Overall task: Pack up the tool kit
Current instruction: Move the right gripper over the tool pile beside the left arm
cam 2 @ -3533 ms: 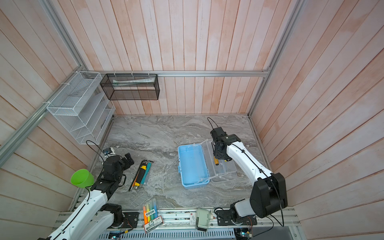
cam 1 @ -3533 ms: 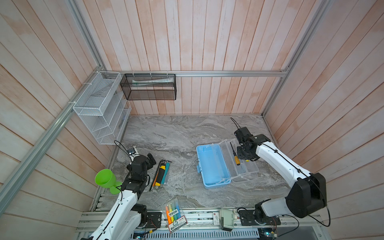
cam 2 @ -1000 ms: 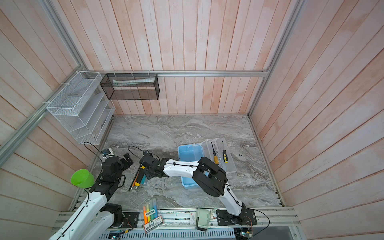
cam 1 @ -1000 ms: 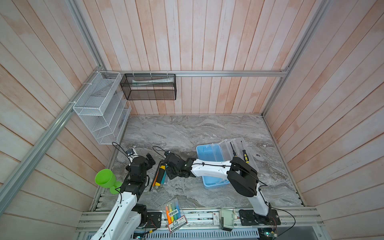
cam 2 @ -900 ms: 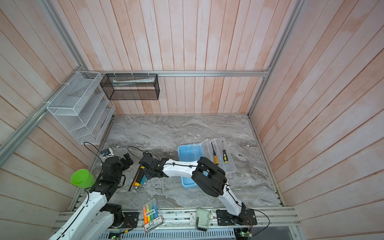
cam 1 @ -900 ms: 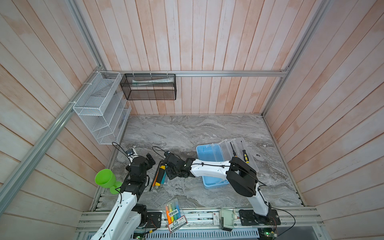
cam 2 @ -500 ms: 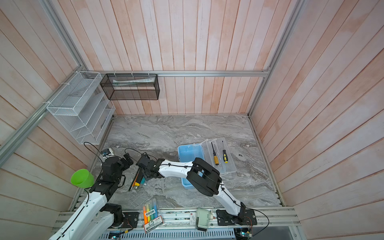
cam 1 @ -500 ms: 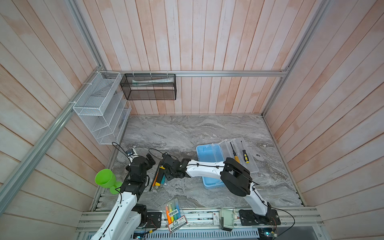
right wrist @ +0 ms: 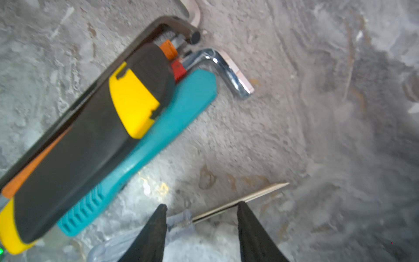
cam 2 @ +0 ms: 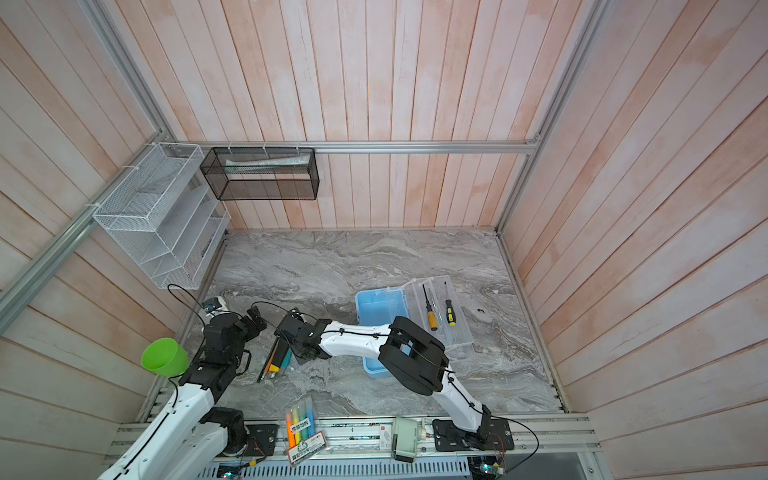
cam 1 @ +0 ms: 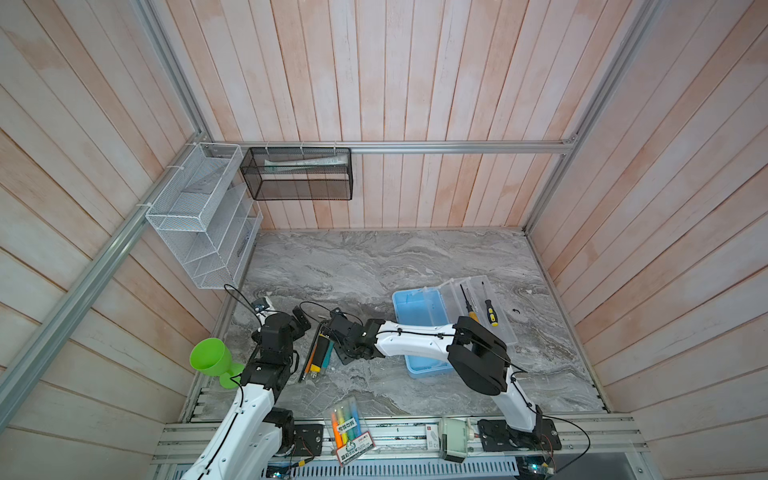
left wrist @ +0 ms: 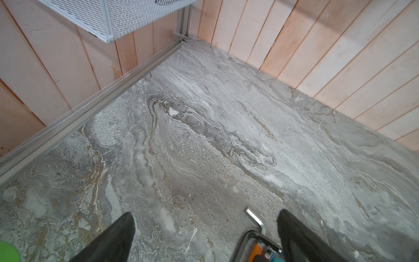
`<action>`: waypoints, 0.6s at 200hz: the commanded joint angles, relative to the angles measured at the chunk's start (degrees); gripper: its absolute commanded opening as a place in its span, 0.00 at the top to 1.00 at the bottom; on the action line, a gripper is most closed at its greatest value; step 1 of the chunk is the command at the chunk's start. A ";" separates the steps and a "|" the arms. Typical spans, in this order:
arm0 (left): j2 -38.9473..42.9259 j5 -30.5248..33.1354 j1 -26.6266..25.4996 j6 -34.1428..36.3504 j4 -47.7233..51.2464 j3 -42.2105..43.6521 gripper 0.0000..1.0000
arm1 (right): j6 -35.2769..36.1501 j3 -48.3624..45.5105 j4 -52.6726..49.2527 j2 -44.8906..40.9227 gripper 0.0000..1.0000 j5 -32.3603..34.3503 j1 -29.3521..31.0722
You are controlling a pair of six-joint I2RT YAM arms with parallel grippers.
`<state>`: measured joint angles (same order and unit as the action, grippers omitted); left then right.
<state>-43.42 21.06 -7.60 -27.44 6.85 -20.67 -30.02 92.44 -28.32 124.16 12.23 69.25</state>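
**Both top views.** The light-blue case (cam 1: 415,309) lies open just off the middle of the bench (cam 1: 374,266), toward 4 o'clock. Its clear lid (cam 1: 455,293) is folded flat at the case's 3 o'clock side. 2 tools rest side by side on the lid, an orange-handled screwdriver (cam 1: 468,305) and a yellow-and-black screwdriver (cam 1: 489,311). A small dark hex key (cam 1: 516,311) lies on the bench at the lid's 3 o'clock. The bundle of tools (cam 1: 318,353) lies at the case's 9 o'clock, apart from it. The right arm stretches across the case, and the right end effector (cam 1: 338,353) sits just beside the bundle at its 3 o'clock. The left end effector (cam 1: 302,322) is near the bundle's 11 o'clock. A green cup (cam 1: 208,359) stands at the bench's 8 o'clock edge. A highlighter pack (cam 1: 349,432) lies at 6 o'clock.

**Left wrist view.** The fingers (left wrist: 118,238) are spread fully wide over bare bench and hold nothing. A silver hex key (left wrist: 255,219) lies just beside 1 finger.

**Right wrist view.** The fingers (right wrist: 156,229) stand partly open. A thin clear-handled tool (right wrist: 238,200) lies between them. The blur hides whether they touch it. The bundle lies beside them, with a chrome hex key (right wrist: 226,68) at its end.
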 commanded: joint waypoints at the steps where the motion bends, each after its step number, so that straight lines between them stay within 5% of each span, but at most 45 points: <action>1: 0.52 0.03 0.32 -0.11 0.26 0.16 0.00 | 0.31 -0.38 -2.81 -2.74 0.52 1.14 -0.35; 71: 0.46 0.03 0.35 -0.14 0.27 0.19 0.00 | -6.65 -3.54 -6.60 -7.65 0.51 -4.73 0.15; 120: 0.60 -0.05 0.30 -0.12 0.18 0.21 0.00 | -11.46 -11.23 1.59 -9.38 0.47 -11.58 0.89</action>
<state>-43.38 21.04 -7.55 -27.44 6.87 -20.67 -38.22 82.94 -29.67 114.83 4.34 69.82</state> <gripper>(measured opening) 0.998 0.510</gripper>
